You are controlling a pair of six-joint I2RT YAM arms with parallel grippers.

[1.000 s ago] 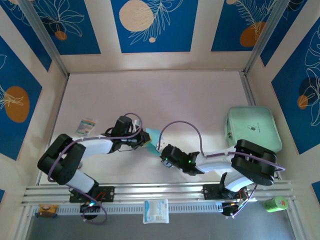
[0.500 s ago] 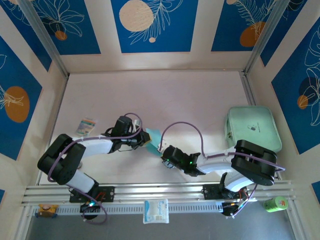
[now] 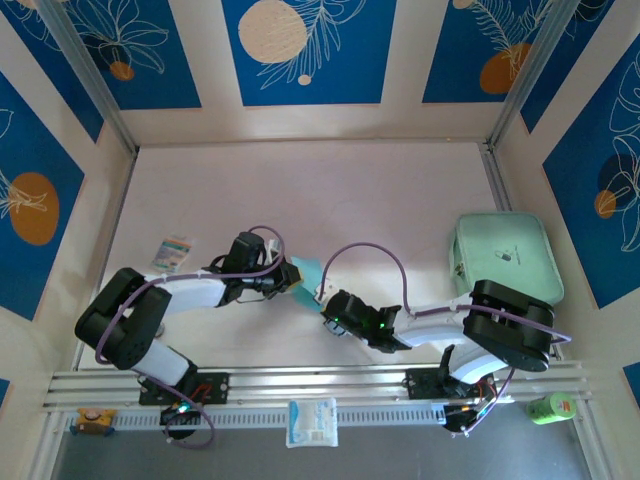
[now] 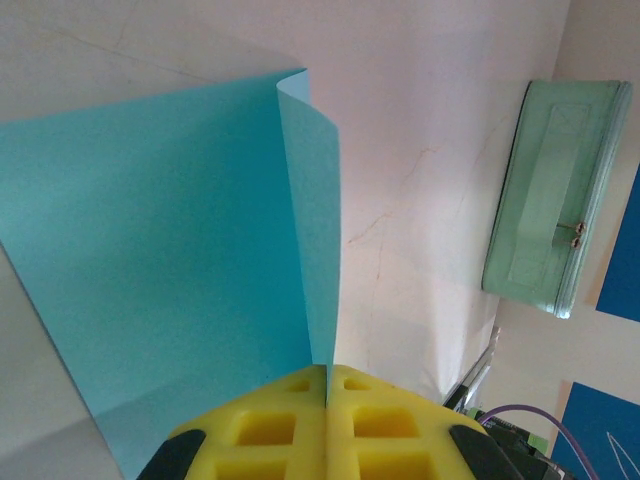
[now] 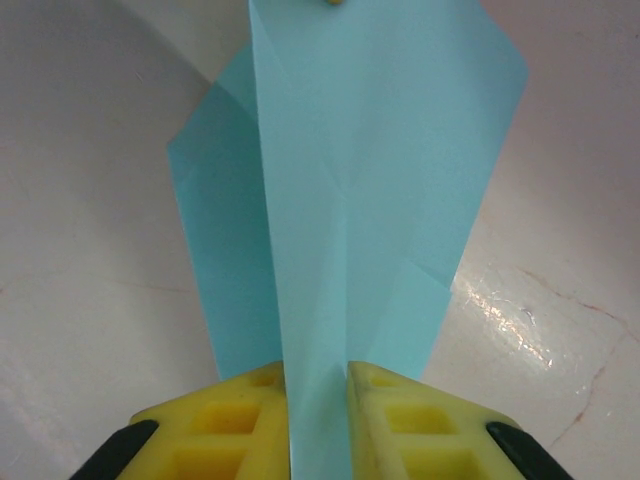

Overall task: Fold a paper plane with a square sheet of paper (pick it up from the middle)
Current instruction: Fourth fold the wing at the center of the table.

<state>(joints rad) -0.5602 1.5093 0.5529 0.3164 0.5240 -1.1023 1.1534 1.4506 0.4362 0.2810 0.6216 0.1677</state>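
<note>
Paper sheet (image 3: 308,272), light blue and partly folded, at the middle of the bench (image 3: 350,190) between both arms, left fingers (image 4: 308,400) pressed together on a flap, right fingers (image 5: 460,420) closing around its centre fold, mint-green tray (image 3: 505,255) well apart at right.

So off on the right side of the pale table (image 3: 300,190) there's a mint-green rounded case (image 3: 503,255) lying flat with a little clasp on top, and over at the left edge sits a small colourful packet (image 3: 172,251). Down at the bottom, a white packet (image 3: 312,422) rests on the metal rail, with a green round thing (image 3: 551,407) in the lower right corner and something small and orange (image 3: 91,417) in the lower left. The walls are blue panels (image 3: 300,50) with white leaf drawings and orange or cream circles.
</note>
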